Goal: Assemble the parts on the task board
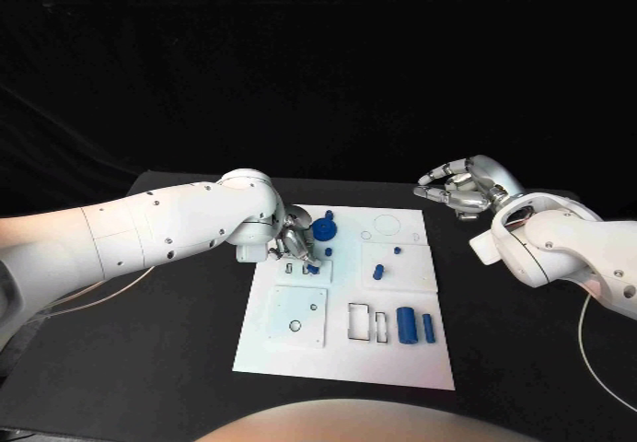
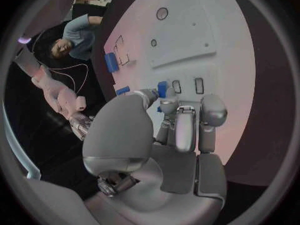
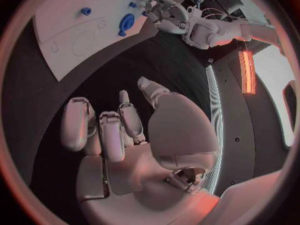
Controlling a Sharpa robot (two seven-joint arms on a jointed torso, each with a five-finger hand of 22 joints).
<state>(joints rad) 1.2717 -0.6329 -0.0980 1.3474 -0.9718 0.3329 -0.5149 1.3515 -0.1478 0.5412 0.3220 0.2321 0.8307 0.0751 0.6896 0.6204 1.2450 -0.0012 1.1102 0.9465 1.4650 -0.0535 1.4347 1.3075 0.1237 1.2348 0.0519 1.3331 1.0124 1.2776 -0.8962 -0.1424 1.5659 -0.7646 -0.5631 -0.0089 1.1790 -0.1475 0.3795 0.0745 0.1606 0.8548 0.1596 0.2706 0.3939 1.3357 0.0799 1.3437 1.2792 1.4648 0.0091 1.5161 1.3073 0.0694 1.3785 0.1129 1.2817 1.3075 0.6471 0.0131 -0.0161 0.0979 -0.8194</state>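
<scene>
I see left hand (image 1: 295, 244) pinching small blue part (image 2: 162, 89) over task board (image 1: 399, 359) | right hand (image 1: 456, 191) off-board, fingers curled, holding nothing

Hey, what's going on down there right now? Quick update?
Left hand down on the task board, fingers at a small blue part. Right hand off the board, holding nothing. Nothing in the way.
</scene>
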